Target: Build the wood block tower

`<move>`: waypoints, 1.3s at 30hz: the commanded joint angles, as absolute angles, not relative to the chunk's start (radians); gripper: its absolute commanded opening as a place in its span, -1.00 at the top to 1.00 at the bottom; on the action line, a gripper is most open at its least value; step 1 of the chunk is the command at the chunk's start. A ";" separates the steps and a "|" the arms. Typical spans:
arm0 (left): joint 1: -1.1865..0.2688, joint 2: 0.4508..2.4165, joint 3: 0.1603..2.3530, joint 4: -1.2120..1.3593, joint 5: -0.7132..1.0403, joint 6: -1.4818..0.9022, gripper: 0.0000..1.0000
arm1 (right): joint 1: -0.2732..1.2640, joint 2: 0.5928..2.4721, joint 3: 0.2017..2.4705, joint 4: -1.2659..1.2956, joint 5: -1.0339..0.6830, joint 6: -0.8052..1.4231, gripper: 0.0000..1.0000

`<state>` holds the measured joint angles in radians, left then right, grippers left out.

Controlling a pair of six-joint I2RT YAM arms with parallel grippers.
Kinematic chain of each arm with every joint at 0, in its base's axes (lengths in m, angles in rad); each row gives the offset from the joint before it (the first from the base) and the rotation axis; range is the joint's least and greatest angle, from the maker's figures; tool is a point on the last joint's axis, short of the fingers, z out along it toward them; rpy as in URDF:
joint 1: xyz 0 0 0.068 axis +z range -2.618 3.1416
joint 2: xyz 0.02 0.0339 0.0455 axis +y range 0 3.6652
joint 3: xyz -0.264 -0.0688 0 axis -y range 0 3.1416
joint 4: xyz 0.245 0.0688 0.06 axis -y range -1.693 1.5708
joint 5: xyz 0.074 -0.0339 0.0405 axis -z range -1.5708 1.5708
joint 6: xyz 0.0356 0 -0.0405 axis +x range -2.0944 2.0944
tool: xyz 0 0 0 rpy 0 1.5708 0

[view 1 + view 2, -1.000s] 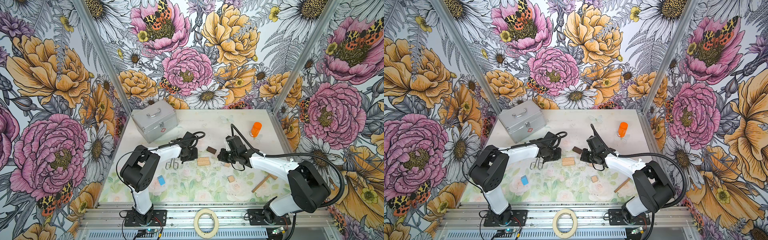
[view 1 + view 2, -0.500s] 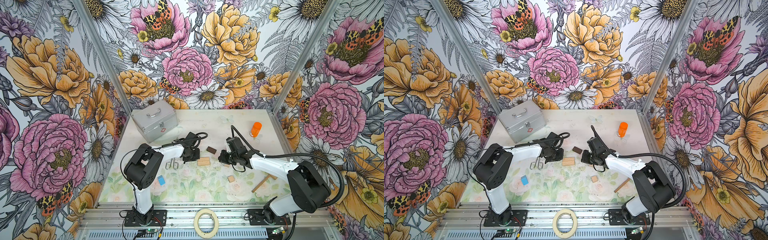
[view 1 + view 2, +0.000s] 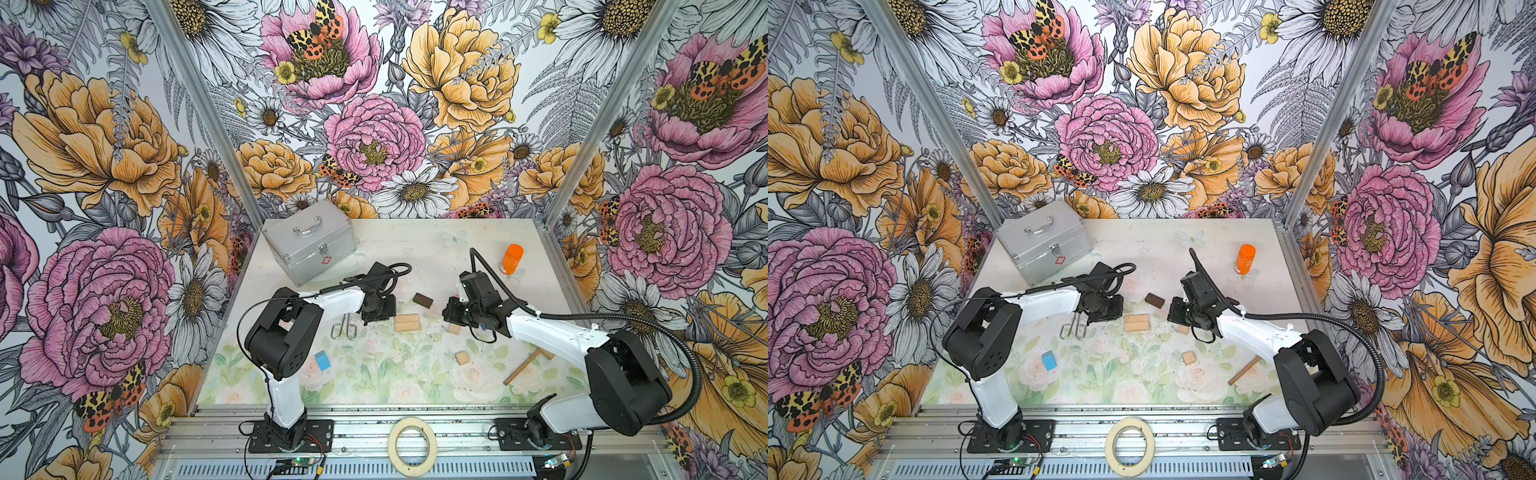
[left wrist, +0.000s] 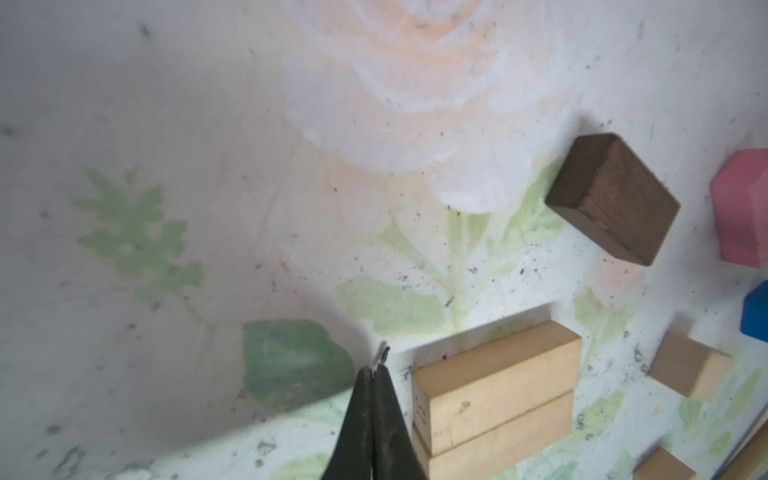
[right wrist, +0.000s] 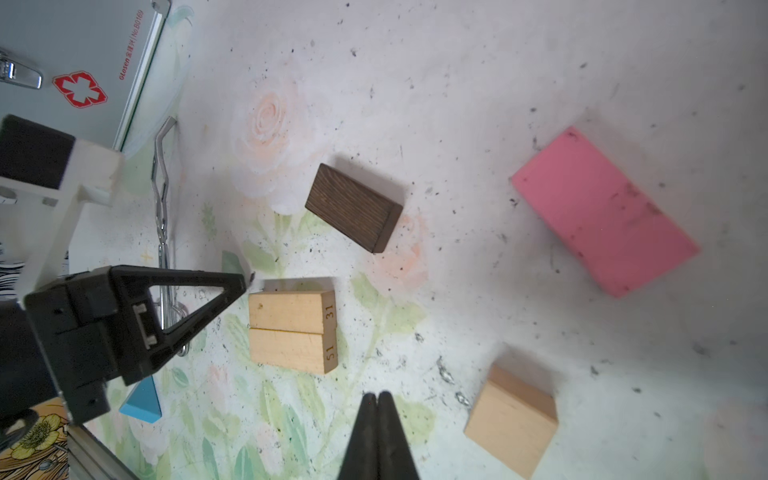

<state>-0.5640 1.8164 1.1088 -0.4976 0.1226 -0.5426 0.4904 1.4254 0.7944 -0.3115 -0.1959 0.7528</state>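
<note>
Two tan bars [image 3: 407, 322] [image 5: 291, 328] lie side by side flat on the table. A dark brown bar [image 3: 422, 299] [image 4: 613, 197] lies just behind them. The pink bar [image 5: 602, 212] lies beside my right arm. Two tan cubes [image 3: 454, 329] [image 3: 461, 357] and a blue cube [image 3: 323, 360] lie loose. No tower stands in view. My left gripper [image 3: 390, 316] [image 4: 376, 370] is shut and empty, with its tips at the bars' left end. Shut on nothing as well, my right gripper [image 3: 444, 318] [image 5: 377, 395] is between the bars and a tan cube [image 5: 513, 424].
A silver case [image 3: 309, 245] stands at the back left. Metal tongs [image 3: 344, 328] lie under the left arm. An orange bottle [image 3: 511, 258] is at the back right. A wooden hammer [image 3: 523, 365] is at the front right, and a tape ring [image 3: 412, 446] lies on the front rail.
Almost nothing has changed. The left arm's elbow swayed slightly and both shut grippers stayed beside the tan bars. No block moved.
</note>
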 commanded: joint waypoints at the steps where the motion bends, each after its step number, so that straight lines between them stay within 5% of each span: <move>1: -0.547 1.745 1.145 -0.523 0.064 -0.500 1.00 | 0.482 1.389 0.842 -0.376 -0.137 0.714 1.00; 11: -0.535 1.586 1.061 -0.529 0.007 -0.504 1.00 | 0.484 1.438 0.863 -0.382 -0.170 0.712 1.00; 26: -0.466 1.215 0.874 -0.386 -0.078 -0.485 1.00 | 0.472 1.453 0.910 -0.524 -0.033 0.685 0.61; 36: -0.329 0.941 0.664 -0.183 -0.074 -0.512 0.47 | 0.471 1.488 0.968 -0.599 0.063 0.679 0.18; 39: -0.315 0.915 0.643 -0.159 -0.073 -0.512 0.46 | 0.464 1.542 1.027 -0.619 0.071 0.642 0.12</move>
